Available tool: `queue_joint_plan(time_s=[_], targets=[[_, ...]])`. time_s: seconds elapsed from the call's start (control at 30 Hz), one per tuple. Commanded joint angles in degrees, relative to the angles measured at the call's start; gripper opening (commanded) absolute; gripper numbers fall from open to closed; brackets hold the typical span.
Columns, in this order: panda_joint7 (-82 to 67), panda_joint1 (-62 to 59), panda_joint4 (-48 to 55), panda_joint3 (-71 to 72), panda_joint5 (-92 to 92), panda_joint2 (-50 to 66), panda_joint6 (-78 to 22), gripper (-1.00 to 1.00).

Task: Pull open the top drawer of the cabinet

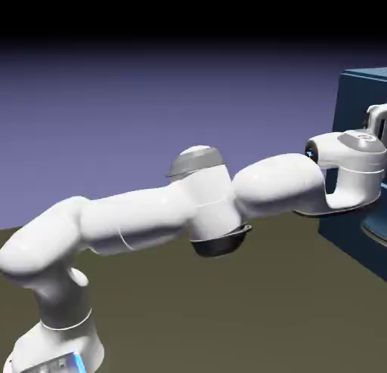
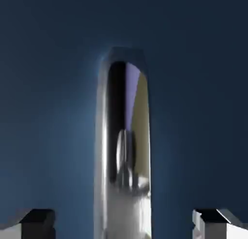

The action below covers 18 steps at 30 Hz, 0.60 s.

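Gripper (image 2: 124, 226) spread wide at the handle (image 2: 122, 199) of the top drawer (image 2: 53, 112).
The drawer front fills the hand view behind the handle; blue gaps separate the handle's long edges from both fingertips. In the exterior view, the arm (image 1: 212, 201) reaches the cabinet (image 1: 351, 115) at the right edge, its forearm above the tabletop (image 1: 204, 311).

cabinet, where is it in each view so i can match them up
exterior view: the cabinet is at the right edge, cut off there, partly behind the arm
hand view: its dark blue front fills the background behind the upright handle
shared landmark: the end effector, by the exterior's right edge, tips low at both sides in the hand view
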Motion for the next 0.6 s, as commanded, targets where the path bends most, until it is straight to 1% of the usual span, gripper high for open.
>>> queue_joint_plan(time_s=[0.0,0.57], targets=[[0.8,-1.3,-2.1,0.5,-0.8,-0.4,-0.8,-1.0],[10.5,-25.0,-37.4,10.6,-7.0,-7.2,-13.4,-1.0]])
